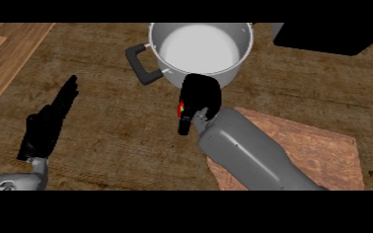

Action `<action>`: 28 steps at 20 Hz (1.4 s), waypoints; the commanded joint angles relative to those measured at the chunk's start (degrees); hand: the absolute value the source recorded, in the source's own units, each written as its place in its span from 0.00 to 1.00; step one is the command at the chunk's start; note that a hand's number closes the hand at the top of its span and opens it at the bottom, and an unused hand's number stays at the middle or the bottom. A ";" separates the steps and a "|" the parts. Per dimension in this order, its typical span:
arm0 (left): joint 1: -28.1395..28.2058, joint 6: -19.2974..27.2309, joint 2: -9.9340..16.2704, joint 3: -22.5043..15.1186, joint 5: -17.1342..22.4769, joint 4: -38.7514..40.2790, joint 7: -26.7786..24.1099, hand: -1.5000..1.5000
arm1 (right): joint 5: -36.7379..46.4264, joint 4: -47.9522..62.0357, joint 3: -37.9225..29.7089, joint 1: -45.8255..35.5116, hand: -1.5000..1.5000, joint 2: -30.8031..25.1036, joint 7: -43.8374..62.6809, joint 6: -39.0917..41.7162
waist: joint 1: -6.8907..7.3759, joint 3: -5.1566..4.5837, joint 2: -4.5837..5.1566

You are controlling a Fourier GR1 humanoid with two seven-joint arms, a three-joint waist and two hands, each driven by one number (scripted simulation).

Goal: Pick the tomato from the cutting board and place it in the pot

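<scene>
Head view: pot (202, 47) shows pale inside, nothing in it. Right hand (199, 98), just in front of pot, fingers curled round tomato (180, 108). Cutting board (320, 148) right of it. Left hand (50, 121), well left of pot, fingers straight, pressed together.

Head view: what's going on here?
The right hand is curled round a red tomato, mostly hidden, and holds it just in front of the silver metal pot with the black handle, off the reddish wooden cutting board. The tomato is not yet in the pot. The left hand rests open at the left, fingers straight, holding nothing.
</scene>
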 commanded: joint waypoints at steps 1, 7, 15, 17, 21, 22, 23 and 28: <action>-3.08 -0.20 -0.45 -0.71 -0.29 0.76 1.42 0.50 | 1.13 5.66 1.53 -8.95 1.00 1.12 9.42 -5.41 | 1.28 -0.12 0.18; -2.90 -0.45 -1.12 -1.75 -0.82 1.70 1.13 0.50 | 9.21 12.00 4.32 -21.95 1.00 1.14 14.46 -8.62 | 1.59 -0.33 -0.82; -3.03 0.59 -1.84 -2.12 -1.82 2.59 1.53 0.50 | 18.12 18.96 2.58 -36.11 1.00 1.14 19.14 -14.81 | 0.81 -0.24 -0.79; -3.69 0.41 -0.90 -0.81 -1.35 2.99 1.96 0.50 | 18.60 19.00 2.56 -37.35 1.00 1.14 20.87 -16.60 | 0.46 -0.20 -0.92; -3.40 0.64 -2.26 -1.78 -1.41 2.95 2.05 0.50 | 20.19 23.43 -0.29 -39.86 1.00 1.14 19.76 -21.12 | -0.36 -0.15 -0.25; -4.05 1.09 -1.72 -1.00 -1.78 3.21 1.01 0.50 | 19.79 23.27 -0.47 -41.50 1.00 1.14 20.39 -20.70 | -0.27 -0.19 -0.42; -5.65 1.43 -1.61 -0.75 -1.91 3.10 2.57 0.50 | 21.21 24.68 -0.46 -40.21 1.00 1.14 19.44 -23.81 | -0.83 -0.11 -0.01; -3.96 1.62 -2.29 -0.69 -1.67 2.87 1.10 0.50 | 22.38 29.07 -2.38 -42.47 1.00 1.14 17.89 -26.88 | -1.48 -0.07 -0.19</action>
